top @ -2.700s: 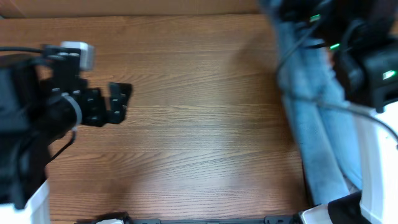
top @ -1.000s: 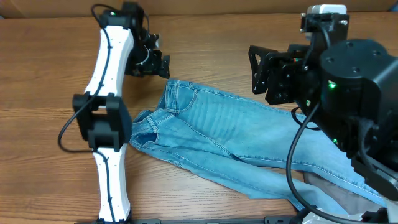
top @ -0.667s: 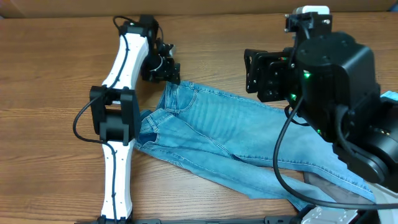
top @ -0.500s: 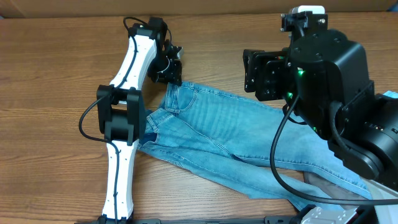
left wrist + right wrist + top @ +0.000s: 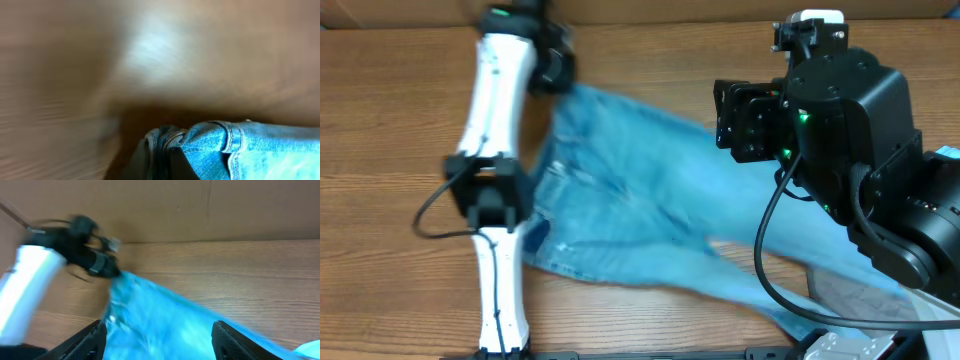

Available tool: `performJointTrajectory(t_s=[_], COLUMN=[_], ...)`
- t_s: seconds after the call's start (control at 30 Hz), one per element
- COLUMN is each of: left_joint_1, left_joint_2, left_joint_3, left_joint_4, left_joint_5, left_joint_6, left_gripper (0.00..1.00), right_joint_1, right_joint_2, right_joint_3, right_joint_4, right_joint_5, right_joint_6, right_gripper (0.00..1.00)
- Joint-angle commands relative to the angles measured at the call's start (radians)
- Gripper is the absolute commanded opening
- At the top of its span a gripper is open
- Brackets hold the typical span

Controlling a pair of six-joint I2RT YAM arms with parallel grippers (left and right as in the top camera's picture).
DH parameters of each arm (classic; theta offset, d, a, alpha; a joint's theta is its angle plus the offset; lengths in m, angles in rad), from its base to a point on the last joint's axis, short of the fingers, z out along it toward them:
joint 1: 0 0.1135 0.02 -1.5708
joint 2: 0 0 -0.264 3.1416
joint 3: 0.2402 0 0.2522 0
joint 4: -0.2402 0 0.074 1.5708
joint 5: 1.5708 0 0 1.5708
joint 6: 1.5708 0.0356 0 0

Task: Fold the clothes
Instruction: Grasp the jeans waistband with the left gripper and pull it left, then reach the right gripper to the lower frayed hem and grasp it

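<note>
Jeans [image 5: 640,210] lie blurred across the table [image 5: 400,150], their long axis slanting from the waistband [image 5: 220,140], bunched and pinched in the left gripper [image 5: 558,70], toward the legs [image 5: 740,285], nearest the right gripper [image 5: 725,118], which hangs with fingers [image 5: 95,340] spread.

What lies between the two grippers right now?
Light-blue jeans, motion-blurred, span the stretch from the left gripper to the right gripper; the overhead view shows it.
</note>
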Motion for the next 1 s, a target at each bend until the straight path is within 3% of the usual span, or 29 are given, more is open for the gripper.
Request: performJointTrajectory(t_s=[0.0, 0.13, 0.2, 0.23, 0.3, 0.33, 0.53, 0.73, 0.83, 0.97], left_joint_1=[0.195, 0.336, 0.390, 0.421, 0.461, 0.479, 0.521, 0.521, 0.521, 0.521], left_joint_2=[-0.147, -0.184, -0.193, -0.196, -0.201, -0.204, -0.251, -0.354, -0.421, -0.523], left_joint_3=[0.132, 0.157, 0.157, 0.157, 0.158, 0.158, 0.159, 0.159, 0.159, 0.151], left_joint_4=[0.005, 0.013, 0.010, 0.002, -0.007, -0.013, -0.087, -0.155, -0.224, -0.249], left_joint_5=[-0.146, -0.181, -0.174, -0.156, -0.095, -0.063, -0.028, -0.039, -0.069, -0.086], left_joint_6=[-0.058, -0.082, -0.099, -0.107, -0.106, -0.105, -0.017, -0.016, -0.015, -0.016], left_gripper=[0.04, 0.08, 0.15, 0.23, 0.56, 0.65, 0.90, 0.87, 0.83, 0.86], right_joint_1=[0.003, 0.003, 0.003, 0.003, 0.003, 0.003, 0.000, -0.102, -0.192, -0.296], right_joint_2=[-0.005, -0.005, -0.005, -0.005, -0.005, -0.005, -0.005, 0.002, 0.015, 0.047], right_joint_3=[0.001, 0.001, 0.001, 0.001, 0.001, 0.001, 0.000, 0.000, 0.000, 0.000], right_joint_4=[0.003, 0.004, 0.000, -0.003, -0.011, -0.014, -0.018, -0.043, -0.077, -0.153], right_joint_5=[0.017, 0.017, 0.017, 0.017, 0.017, 0.018, 0.018, 0.012, -0.064, -0.176], right_joint_6=[0.030, 0.031, 0.032, 0.032, 0.036, 0.042, 0.088, 0.171, 0.173, 0.172], right_gripper=[0.70, 0.70, 0.70, 0.70, 0.71, 0.71, 0.82, 0.83, 0.86, 0.88])
